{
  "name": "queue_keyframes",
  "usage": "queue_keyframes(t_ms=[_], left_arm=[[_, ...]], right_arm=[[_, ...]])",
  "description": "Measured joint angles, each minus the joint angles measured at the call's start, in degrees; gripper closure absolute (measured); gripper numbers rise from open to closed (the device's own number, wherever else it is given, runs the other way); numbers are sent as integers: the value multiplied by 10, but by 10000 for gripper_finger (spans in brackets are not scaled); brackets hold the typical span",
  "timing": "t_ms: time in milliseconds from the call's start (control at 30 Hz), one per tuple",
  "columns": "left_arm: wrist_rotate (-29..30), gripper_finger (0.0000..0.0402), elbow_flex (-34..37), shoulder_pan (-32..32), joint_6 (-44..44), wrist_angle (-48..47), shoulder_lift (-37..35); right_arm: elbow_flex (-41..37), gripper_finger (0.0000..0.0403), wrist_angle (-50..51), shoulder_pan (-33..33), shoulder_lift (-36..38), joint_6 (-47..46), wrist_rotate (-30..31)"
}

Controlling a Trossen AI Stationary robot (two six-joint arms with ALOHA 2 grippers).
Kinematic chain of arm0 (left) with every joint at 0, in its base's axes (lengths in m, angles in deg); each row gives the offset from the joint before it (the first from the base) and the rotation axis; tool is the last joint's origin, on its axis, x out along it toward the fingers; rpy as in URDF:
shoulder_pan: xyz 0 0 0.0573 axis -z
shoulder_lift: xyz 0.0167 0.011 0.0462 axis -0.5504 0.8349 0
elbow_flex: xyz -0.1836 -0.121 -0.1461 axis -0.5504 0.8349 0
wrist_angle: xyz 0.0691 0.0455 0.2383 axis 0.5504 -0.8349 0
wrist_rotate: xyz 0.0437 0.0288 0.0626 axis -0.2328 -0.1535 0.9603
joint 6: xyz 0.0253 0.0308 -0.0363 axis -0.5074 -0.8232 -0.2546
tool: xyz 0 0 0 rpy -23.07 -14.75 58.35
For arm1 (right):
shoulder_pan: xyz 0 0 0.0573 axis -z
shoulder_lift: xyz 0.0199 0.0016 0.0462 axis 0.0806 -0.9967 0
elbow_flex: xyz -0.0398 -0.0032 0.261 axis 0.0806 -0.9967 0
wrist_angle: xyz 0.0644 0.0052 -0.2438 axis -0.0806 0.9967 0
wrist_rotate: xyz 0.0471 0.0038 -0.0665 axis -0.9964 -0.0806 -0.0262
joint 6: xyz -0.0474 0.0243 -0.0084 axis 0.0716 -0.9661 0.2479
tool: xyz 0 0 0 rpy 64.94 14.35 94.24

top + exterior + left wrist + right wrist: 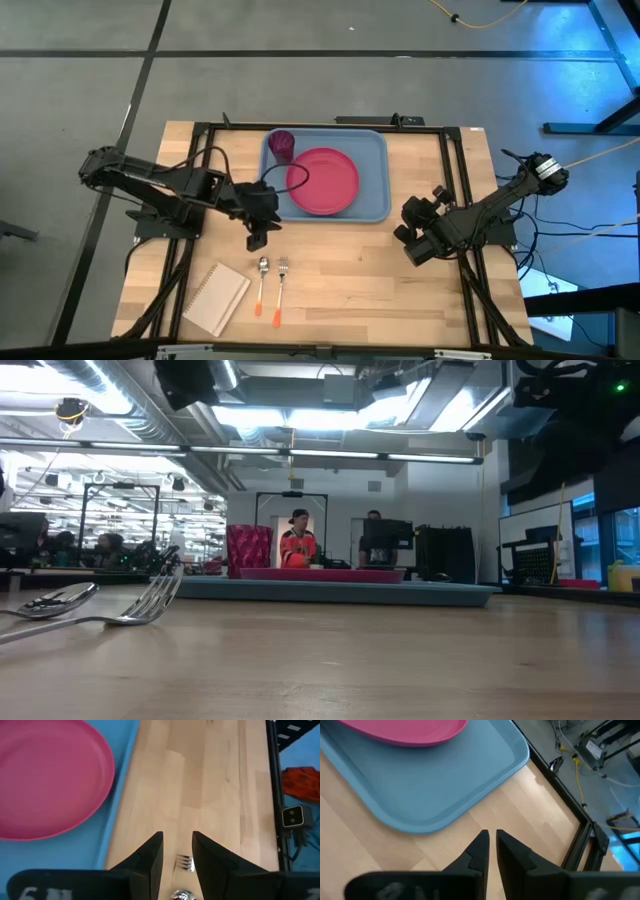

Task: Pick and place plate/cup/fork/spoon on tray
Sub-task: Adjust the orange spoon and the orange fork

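The pink-red plate (323, 181) and the dark red cup (282, 146) stand on the light blue tray (375, 150) at the table's far middle. The spoon (262, 283) and the fork (281, 290) lie side by side on the table near its front edge, handles toward the front. They also show in the low view, the spoon (55, 600) left of the fork (140, 605). My left gripper (256, 240) is open and empty, just far of the spoon's bowl; its wrist view (177, 855) shows the fork's tines (185, 864) between its fingers. My right gripper (492, 837) is shut and empty, off the tray's near right corner (420, 822).
A white spiral notebook (216, 298) lies at the front left, beside the spoon. Black frame rails (455, 180) run along the table's sides. Bare wood lies between the tray and the front edge at middle and right. People show in the room behind (298, 545).
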Motion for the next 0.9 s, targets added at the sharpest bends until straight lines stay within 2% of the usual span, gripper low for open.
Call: queue_keyframes(t_ms=[467,733,900], left_arm=[[26,305,0,7,-3,-1,0],[62,305,0,7,-15,-1,0],[66,305,0,7,-15,-1,0]], right_arm=[[0,363,0,0,0,2,10],[0,363,-8,0,0,1,-29],[0,363,-18,0,0,1,-32]])
